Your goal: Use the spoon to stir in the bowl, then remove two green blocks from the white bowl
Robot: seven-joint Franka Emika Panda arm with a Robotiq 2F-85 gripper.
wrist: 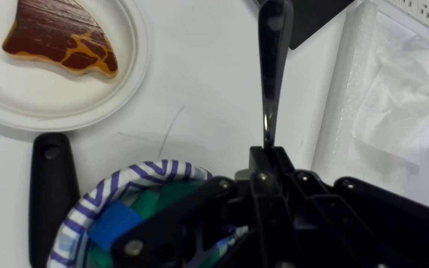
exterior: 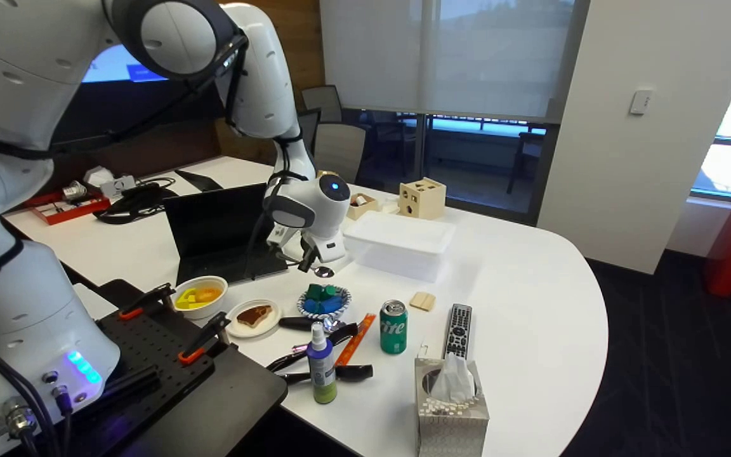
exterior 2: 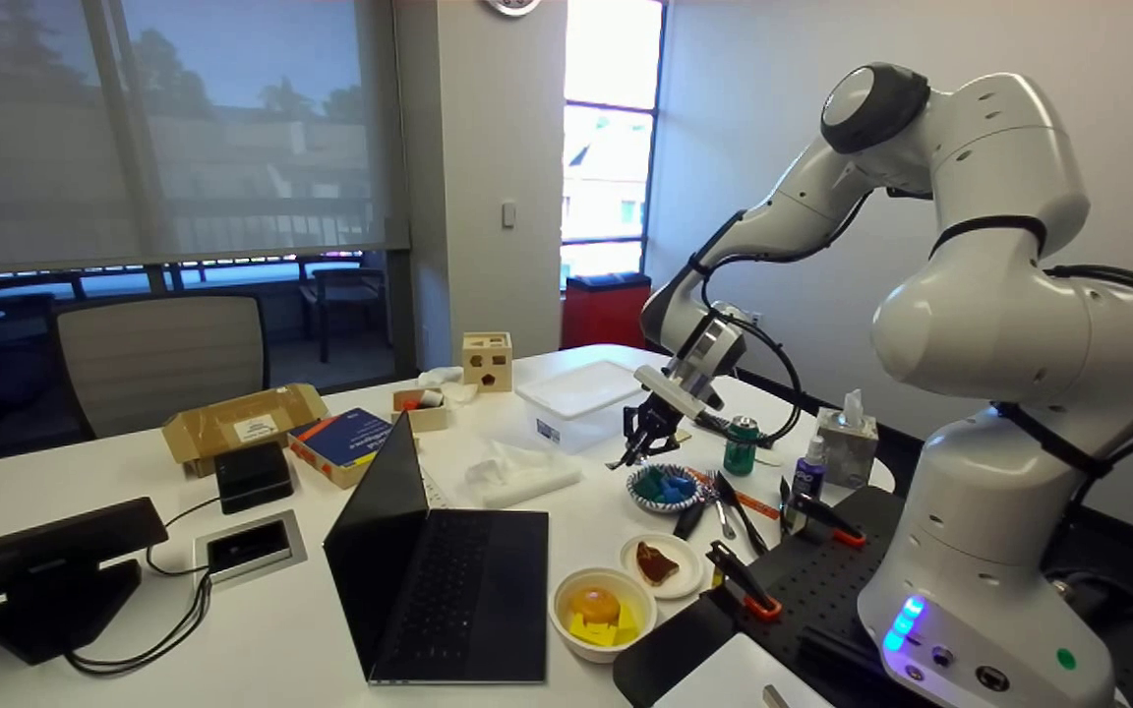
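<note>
You have the spoon [wrist: 273, 56] pinched in your gripper [wrist: 269, 149], its handle pointing toward the top of the wrist view. At lower left, the green blocks [wrist: 145, 204] lie with blue blocks [wrist: 114, 224] inside the striped bowl [wrist: 99, 195].

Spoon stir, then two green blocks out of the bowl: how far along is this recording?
Done: the spoon is picked up. In hand: the pincer grips it, head clear of the striped bowl; whether any stirring has happened, these pictures can't show. Left: both block removals, it seems, as green blocks lie in that bowl and none shows outside.
</note>
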